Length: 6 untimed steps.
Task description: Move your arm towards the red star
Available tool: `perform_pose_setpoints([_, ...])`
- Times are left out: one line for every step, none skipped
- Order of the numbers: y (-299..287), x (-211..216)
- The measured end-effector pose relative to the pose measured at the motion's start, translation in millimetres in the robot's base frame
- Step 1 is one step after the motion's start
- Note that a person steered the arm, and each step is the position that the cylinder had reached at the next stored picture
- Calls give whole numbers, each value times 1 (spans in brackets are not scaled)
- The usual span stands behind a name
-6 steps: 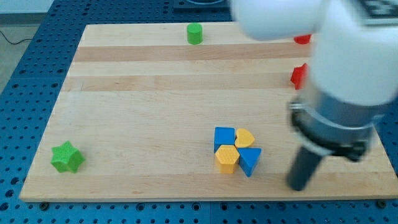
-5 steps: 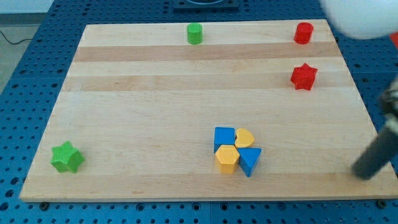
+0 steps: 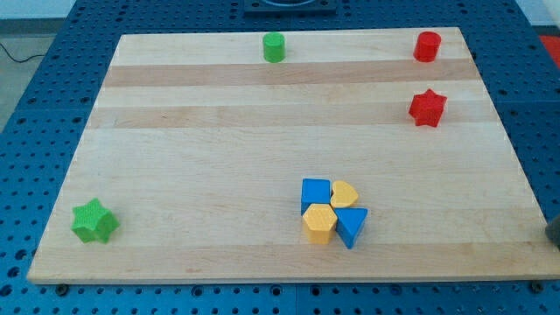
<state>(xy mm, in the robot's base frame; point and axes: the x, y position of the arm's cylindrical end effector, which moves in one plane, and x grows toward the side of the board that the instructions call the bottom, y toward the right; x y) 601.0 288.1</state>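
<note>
Arm gone off view's right; tip barely showing; red star (image 3: pixel 428 108) flat, clear of neighbours

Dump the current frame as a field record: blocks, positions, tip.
target: red star, the view's right, apart from other blocks
red cylinder: top right corner
green cylinder: top edge, middle
green star: bottom left
cluster: blue cube, yellow heart, yellow hexagon, blue triangle, packed together, bottom centre
my tip: barely showing at the right edge, below the red star
</note>
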Motion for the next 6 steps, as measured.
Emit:
perform_pose_setpoints([-35,17])
perform_pose_setpoints([-78,17])
perform_pose_setpoints([-69,-14])
perform_pose_setpoints([-43,-74])
perform_pose_setpoints([-44,-138])
perform_pose_setpoints([-37,-203])
